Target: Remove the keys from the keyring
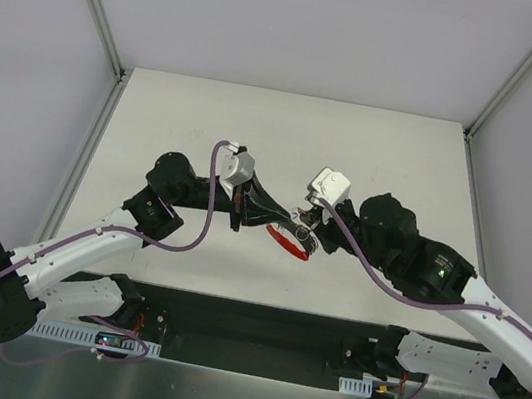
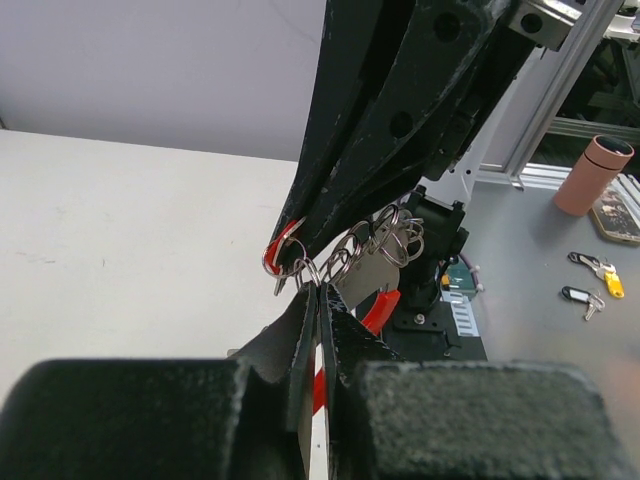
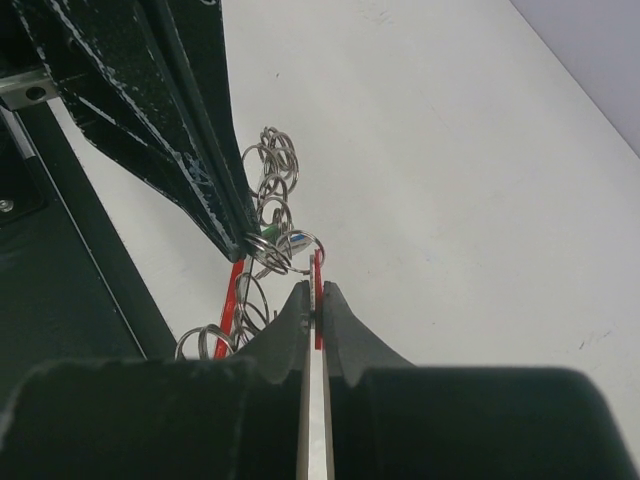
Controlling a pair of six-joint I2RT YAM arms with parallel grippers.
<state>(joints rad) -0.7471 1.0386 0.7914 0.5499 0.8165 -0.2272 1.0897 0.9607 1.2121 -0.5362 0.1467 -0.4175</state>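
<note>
Right wrist view tells the most: the right gripper (image 3: 314,298) is pinched tight on a small, thin red piece on the keyring (image 3: 272,215). The left gripper (image 3: 250,236), coming in from its upper left, is closed too, nipping the wire rings (image 3: 270,160) just beside the right gripper's tips. So the whole bunch hangs between the two grippers, up off the tabletop (image 3: 460,200).

Handling-wise it's light, but the rings are hard, springy wire, thin and slick, so they'd pop out of a pinch easily. The chain of rings flops loose while the red band looks stiffer, so that's the sane place to anchor.

As for the keys (image 3: 296,240), I think that's one with a greenish head right at the left gripper's tip, but it's too small to be sure. I'd take a key by its flat head, right next to the ring, and work it round the coil.

No brand, label or writing I can read anywhere.
</note>
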